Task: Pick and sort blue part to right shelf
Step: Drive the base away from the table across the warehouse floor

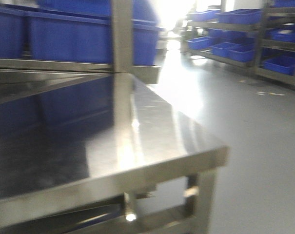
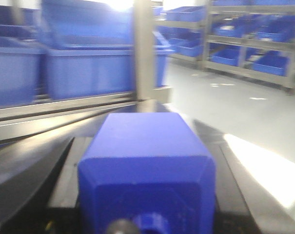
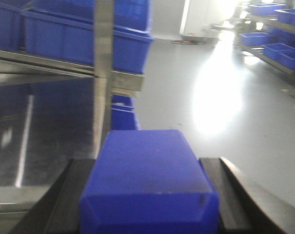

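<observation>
A blue part [image 2: 146,165], a boxy blue plastic block, fills the left wrist view, and my left gripper [image 2: 143,142] is shut on it with black fingers [image 2: 64,165] on both sides. A second blue part [image 3: 147,180] sits the same way in my right gripper [image 3: 145,163], whose black fingers [image 3: 213,190] press on its flanks. The right shelf [image 1: 122,36], a steel-framed rack with large blue crates [image 1: 69,36] behind a steel rail, stands close ahead at the left. Neither gripper shows in the front view.
A polished steel tabletop [image 1: 152,141] juts out below the rack, with its corner at mid frame. Grey floor [image 1: 254,146] opens to the right. More racks with smaller blue bins [image 1: 279,63] line the far right wall. Every view is motion-blurred.
</observation>
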`<action>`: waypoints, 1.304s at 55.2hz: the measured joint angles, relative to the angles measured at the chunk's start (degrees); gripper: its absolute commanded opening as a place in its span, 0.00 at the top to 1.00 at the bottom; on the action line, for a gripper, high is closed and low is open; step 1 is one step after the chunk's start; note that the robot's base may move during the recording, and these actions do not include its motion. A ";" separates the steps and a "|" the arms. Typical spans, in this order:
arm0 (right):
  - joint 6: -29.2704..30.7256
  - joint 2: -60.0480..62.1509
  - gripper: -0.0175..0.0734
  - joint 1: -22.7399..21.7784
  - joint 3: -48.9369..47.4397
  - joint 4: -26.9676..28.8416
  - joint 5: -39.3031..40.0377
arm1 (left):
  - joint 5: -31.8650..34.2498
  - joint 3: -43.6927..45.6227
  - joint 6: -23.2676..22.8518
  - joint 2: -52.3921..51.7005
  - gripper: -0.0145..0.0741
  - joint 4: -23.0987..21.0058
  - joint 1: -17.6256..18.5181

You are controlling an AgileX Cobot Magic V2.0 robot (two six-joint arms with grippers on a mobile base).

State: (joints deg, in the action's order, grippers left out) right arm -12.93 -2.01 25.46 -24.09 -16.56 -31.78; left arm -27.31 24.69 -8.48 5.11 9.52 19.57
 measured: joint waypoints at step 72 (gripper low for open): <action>0.00 0.00 0.64 0.00 0.00 -0.09 0.00 | 0.00 0.00 0.00 0.00 0.50 0.00 0.00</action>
State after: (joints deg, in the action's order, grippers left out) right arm -12.93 -2.01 25.46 -24.09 -16.65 -31.78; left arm -27.31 24.69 -8.48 5.11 9.52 19.57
